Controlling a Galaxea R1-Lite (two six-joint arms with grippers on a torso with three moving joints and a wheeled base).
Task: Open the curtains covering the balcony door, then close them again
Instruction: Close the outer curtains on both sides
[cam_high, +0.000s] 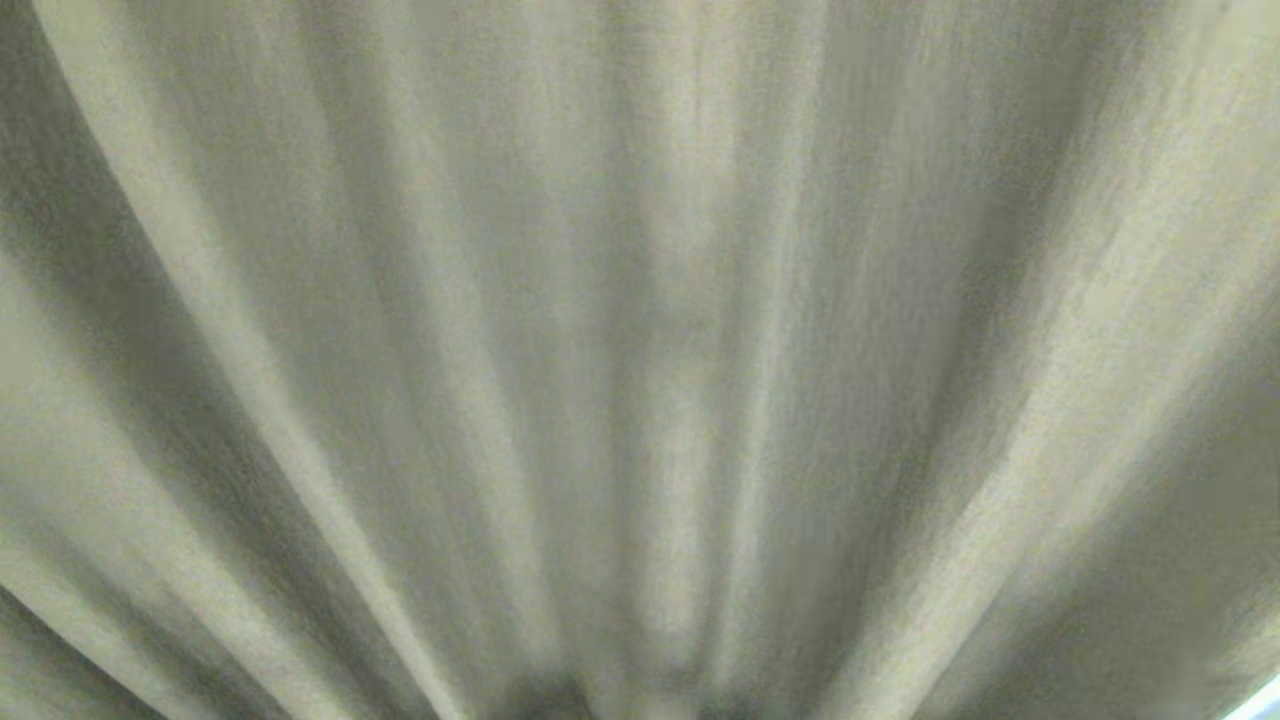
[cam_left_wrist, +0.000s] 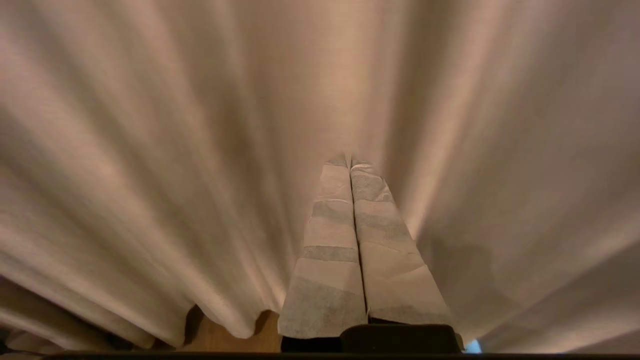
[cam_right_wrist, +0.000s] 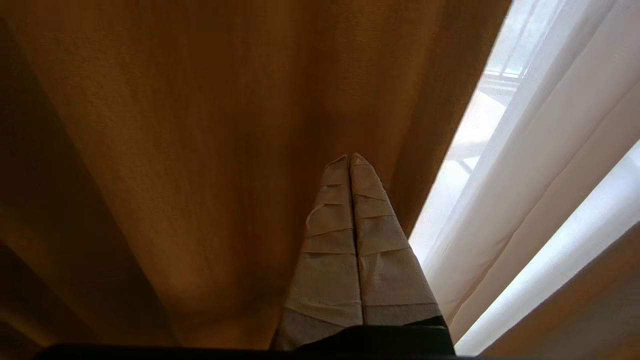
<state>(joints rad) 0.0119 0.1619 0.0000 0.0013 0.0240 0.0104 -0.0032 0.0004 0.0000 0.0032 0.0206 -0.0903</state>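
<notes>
**Drapes drawn across, both end effectors pressed shut**

The left end effector is seen with taped fingers pinched together, nothing held, tip at the folds of the curtains. In the head view only cream pleats are seen. The right end effector is likewise closed and empty, against a heavy drape, with the sheer and a bright gap beside it. The balcony door can be partly made out. The closing looks almost done; one gap is judged left.
</notes>
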